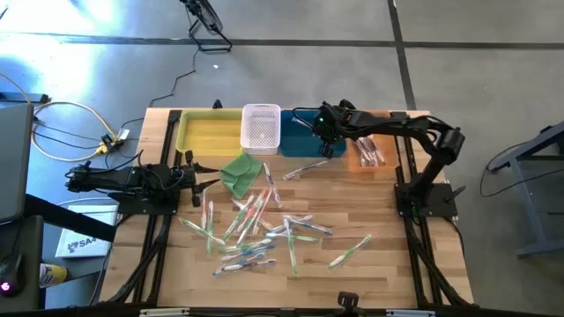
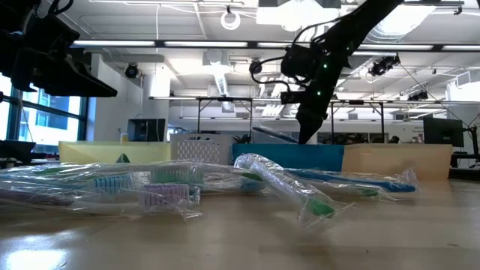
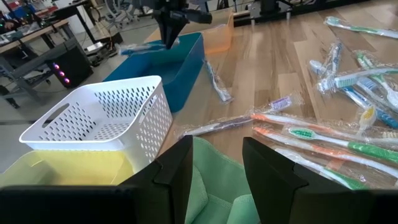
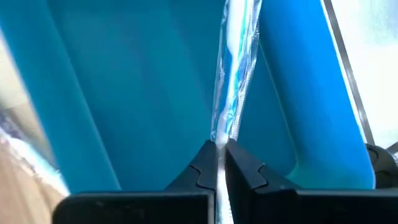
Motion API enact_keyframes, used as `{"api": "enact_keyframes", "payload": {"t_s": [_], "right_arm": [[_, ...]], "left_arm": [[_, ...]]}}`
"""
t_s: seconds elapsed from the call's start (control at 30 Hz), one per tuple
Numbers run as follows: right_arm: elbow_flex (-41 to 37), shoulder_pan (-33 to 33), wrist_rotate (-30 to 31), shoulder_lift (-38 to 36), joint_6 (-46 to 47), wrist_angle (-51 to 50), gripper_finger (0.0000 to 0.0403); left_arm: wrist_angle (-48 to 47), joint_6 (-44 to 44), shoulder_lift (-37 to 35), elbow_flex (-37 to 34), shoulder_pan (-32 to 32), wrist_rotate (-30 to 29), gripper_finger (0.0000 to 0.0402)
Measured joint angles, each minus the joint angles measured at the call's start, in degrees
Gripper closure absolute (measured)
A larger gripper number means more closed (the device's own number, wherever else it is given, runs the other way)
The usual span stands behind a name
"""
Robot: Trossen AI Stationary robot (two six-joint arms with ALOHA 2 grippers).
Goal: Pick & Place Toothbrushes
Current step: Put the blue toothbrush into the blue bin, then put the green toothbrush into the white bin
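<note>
Left gripper (image 3: 214, 180) waits at the table's left edge, fingers apart, empty, by green cloth (image 1: 240, 171). Toothbrushes (image 1: 256, 231) lie mid-table. Right gripper (image 4: 217, 163), over blue bin (image 1: 301, 136) at far side, pinches wrapped blue-white toothbrush (image 4: 235, 68); drop w/ wrapper clear of rim.

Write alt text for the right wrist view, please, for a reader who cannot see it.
The right tool, shut, pinches a thin blue-and-white toothbrush in a clear shiny wrapper and holds it above the inside of a blue plastic bin. A strip of pale wooden table shows at one edge.
</note>
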Motion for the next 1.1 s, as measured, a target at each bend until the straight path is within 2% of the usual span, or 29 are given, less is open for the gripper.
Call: {"api": "enact_keyframes", "payload": {"t_s": [0.5,0.77,0.9,1.0,1.1], "right_arm": [[0.0,-1.15,-2.44,0.97,-0.85,-0.03,0.0395],[0.0,-1.02,-3.06,0.97,-0.73,0.42,0.0318],[0.0,-0.97,-1.4,0.95,0.39,0.45,0.0289],[0.0,-0.92,1.45,0.23,0.53,-0.16,0.029],[0.0,-0.12,1.68,-1.67,0.56,-0.42,0.0316]], "left_arm": [[0.0,-0.02,0.0,-0.02,-0.02,0.01,0.0265],[0.0,-0.02,0.0,-0.01,-0.01,0.02,0.0265],[0.0,-0.02,0.0,-0.02,-0.02,0.03,0.0265],[0.0,-0.04,0.0,-0.02,0.0,0.03,0.0265],[0.0,-0.11,0.0,-0.02,0.0,0.04,0.0265]]}}
